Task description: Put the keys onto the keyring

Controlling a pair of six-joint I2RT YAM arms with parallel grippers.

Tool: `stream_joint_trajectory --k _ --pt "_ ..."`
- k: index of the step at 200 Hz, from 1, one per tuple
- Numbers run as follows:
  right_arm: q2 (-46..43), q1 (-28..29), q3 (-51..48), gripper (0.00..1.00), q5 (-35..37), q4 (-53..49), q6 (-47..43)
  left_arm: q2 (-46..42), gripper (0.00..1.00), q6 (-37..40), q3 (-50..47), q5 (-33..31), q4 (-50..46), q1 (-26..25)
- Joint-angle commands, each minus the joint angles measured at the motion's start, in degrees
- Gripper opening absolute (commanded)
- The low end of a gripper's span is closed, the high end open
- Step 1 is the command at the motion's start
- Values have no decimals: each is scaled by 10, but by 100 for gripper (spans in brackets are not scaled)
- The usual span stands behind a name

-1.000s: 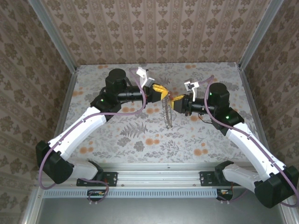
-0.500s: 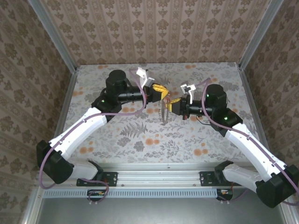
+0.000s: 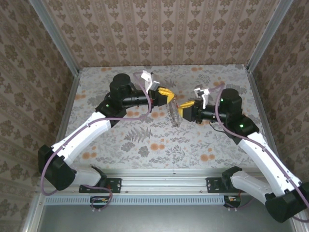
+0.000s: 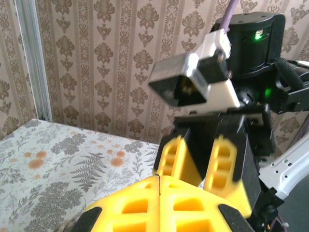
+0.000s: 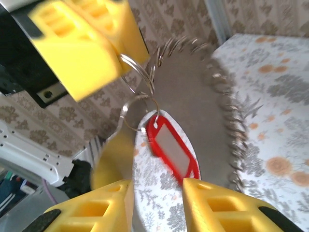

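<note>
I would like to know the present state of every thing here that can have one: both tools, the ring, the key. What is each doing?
left tool: shut, gripping the keyring by its upper part.
right tool: open, fingers apart, gripping nothing.
keyring: held in the air, hanging down from the left tool.
key: hanging by its red tag from a small loop at the keyring, just in front of the right tool.
</note>
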Motion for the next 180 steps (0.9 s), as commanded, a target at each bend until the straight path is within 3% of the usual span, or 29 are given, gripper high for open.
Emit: stream_joint_trajectory --k 1,102,180 --pt "-34 -25 -7 34 2 -14 4 -11 0 -18 -13 5 56 -2" --pt "38 -42 -7 36 -49 229 146 6 0 -58 -18 26 122 -2" --pt "67 -30 -6 37 -71 265 168 10 0 -59 -10 30 116 -2"
